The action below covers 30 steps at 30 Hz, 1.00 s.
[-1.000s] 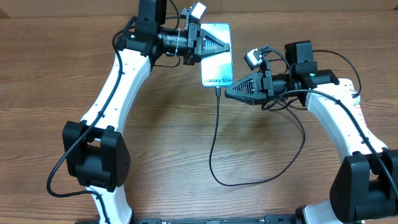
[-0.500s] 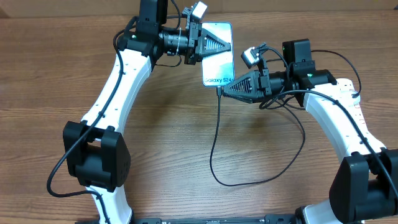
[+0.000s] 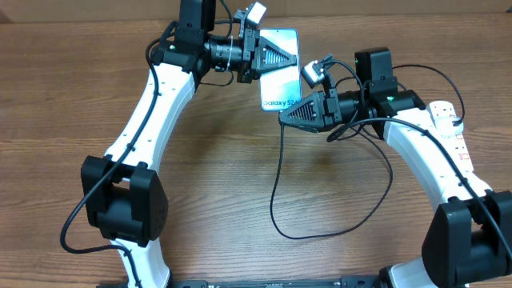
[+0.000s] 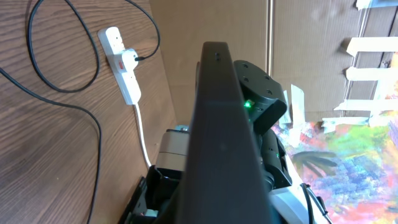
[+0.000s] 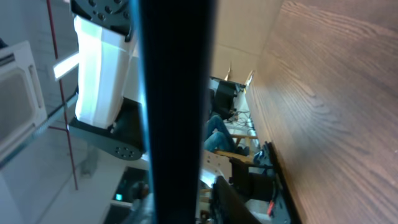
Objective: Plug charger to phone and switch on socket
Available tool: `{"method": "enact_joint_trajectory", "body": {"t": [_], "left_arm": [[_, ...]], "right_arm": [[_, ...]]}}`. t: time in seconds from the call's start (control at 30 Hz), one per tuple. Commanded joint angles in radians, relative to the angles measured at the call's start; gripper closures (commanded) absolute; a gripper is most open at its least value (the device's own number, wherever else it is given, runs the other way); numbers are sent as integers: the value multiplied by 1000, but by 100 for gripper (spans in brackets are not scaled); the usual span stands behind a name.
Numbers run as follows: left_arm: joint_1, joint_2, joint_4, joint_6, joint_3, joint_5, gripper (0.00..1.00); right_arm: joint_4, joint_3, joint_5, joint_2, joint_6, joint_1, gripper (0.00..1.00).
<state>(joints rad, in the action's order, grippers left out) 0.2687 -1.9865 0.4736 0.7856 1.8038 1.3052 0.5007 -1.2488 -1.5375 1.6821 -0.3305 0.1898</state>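
The phone has its light blue screen facing up, and my left gripper is shut on its upper half. My right gripper sits at the phone's lower end, its jaws either side of the edge; whether they clamp it is hidden. The black charger cable runs up to that end, its tip hidden under the right gripper. The phone shows edge-on in the left wrist view and the right wrist view. The white socket strip lies at the far right, also seen in the left wrist view with a plug in it.
The charger cable loops across the table's middle toward the front and back up to the right; it also shows in the left wrist view. The strip's white cord runs off the table's edge.
My right gripper has moved left, from beside the connector to over the phone's lower end. The left gripper and the phone have stayed in place.
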Motion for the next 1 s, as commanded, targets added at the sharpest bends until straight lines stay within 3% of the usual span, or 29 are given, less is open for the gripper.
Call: {"method": "enact_joint_trajectory", "body": {"t": [0.0, 0.13, 0.4, 0.8, 0.97], "left_arm": [[11, 12, -7, 16, 5, 23, 96], [11, 12, -7, 16, 5, 23, 96], [11, 12, -7, 14, 5, 60, 96], [13, 12, 18, 15, 5, 183, 96], [14, 12, 58, 6, 5, 192, 96]], "right_arm": [[-11, -10, -32, -14, -37, 1, 86], [-10, -10, -32, -14, -37, 1, 96], [-30, -10, -32, -14, -48, 1, 96], [-277, -10, -7, -14, -279, 1, 96], [-287, -9, 29, -14, -295, 1, 96]]}}
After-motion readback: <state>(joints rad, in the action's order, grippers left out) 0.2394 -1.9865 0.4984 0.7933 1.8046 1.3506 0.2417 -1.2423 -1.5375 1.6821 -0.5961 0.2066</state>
